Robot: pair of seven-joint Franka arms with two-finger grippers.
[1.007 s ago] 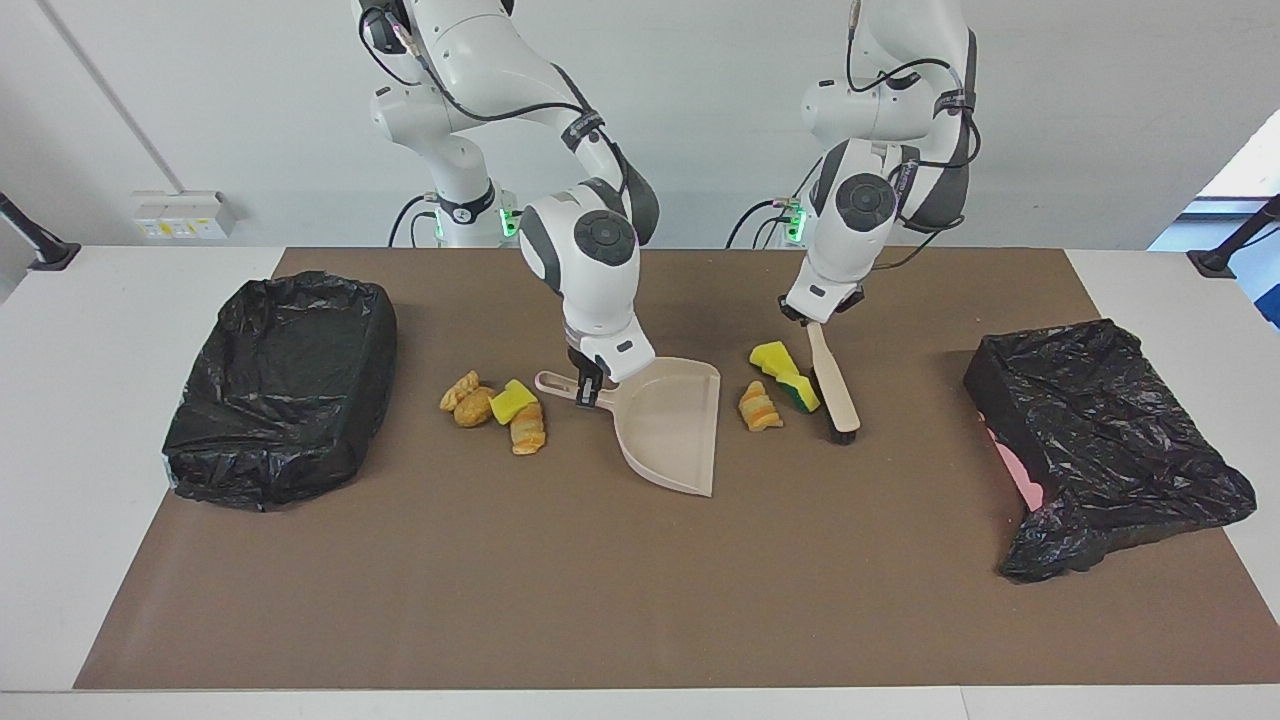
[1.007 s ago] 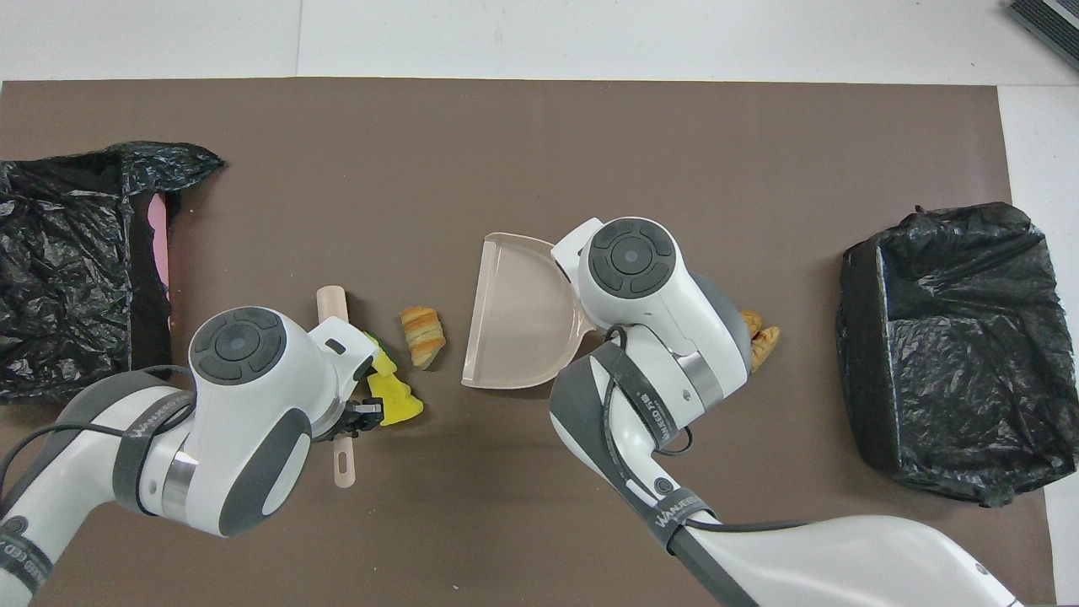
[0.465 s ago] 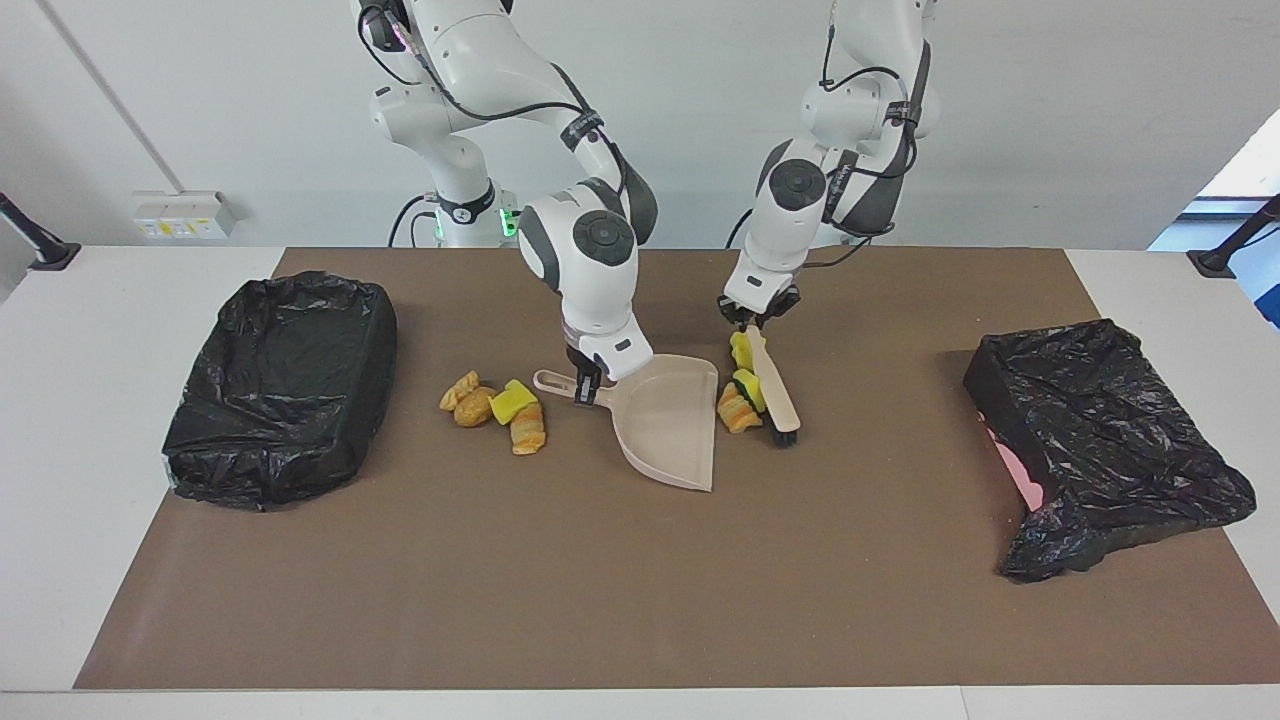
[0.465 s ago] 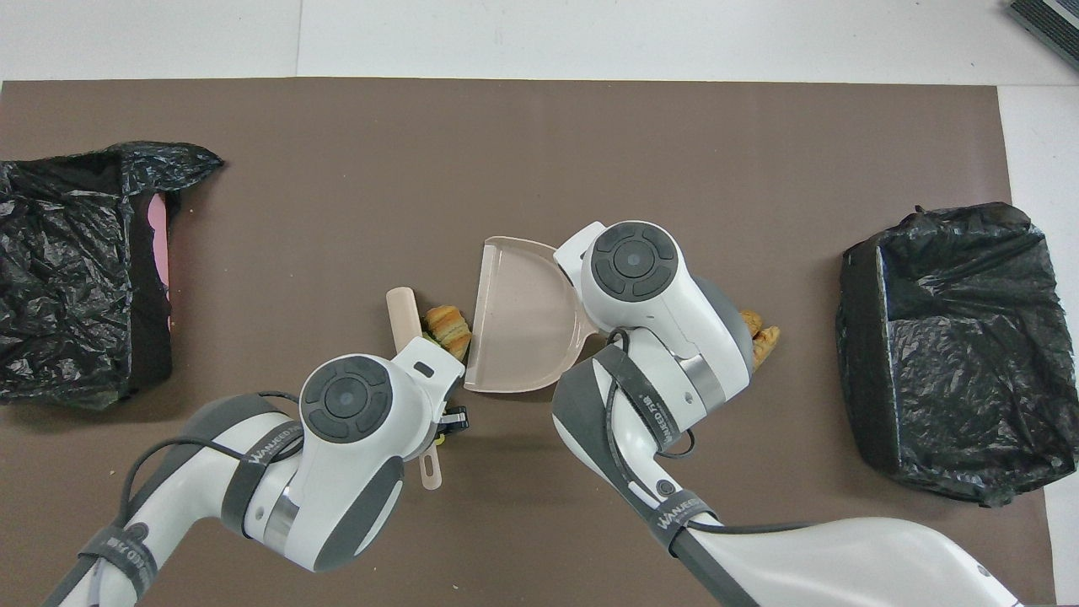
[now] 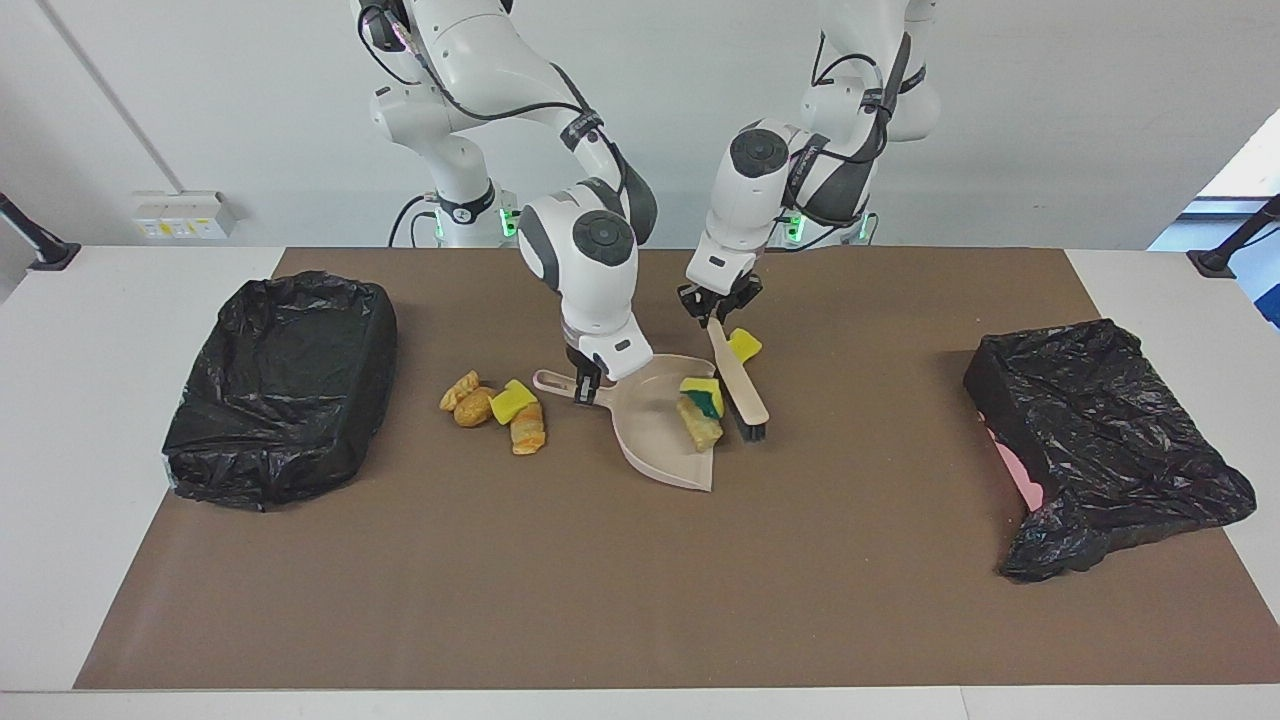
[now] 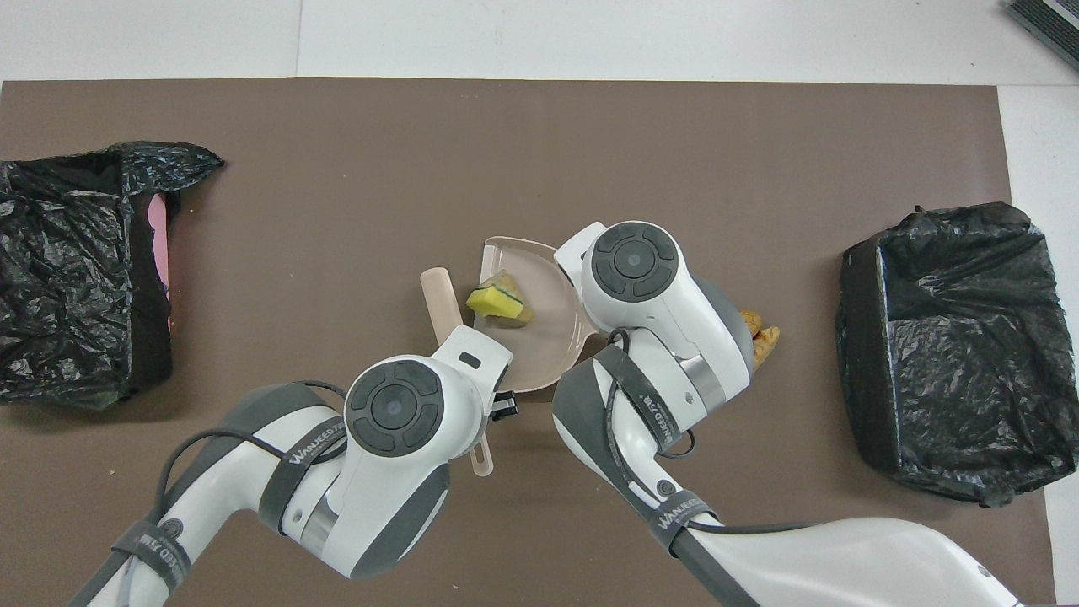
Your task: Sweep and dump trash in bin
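My left arm's fingers (image 5: 718, 312) gripping brush (image 5: 740, 385), just pushed two scraps (image 5: 702, 410) into dustpan (image 5: 650, 420); one yellow scrap (image 5: 743, 344) missed, at brush's 1 o'clock. Right fingers (image 5: 585, 390) holding dustpan handle. Four scraps (image 5: 497, 407) unswept on desk (image 5: 600, 580), handle's 9 o'clock
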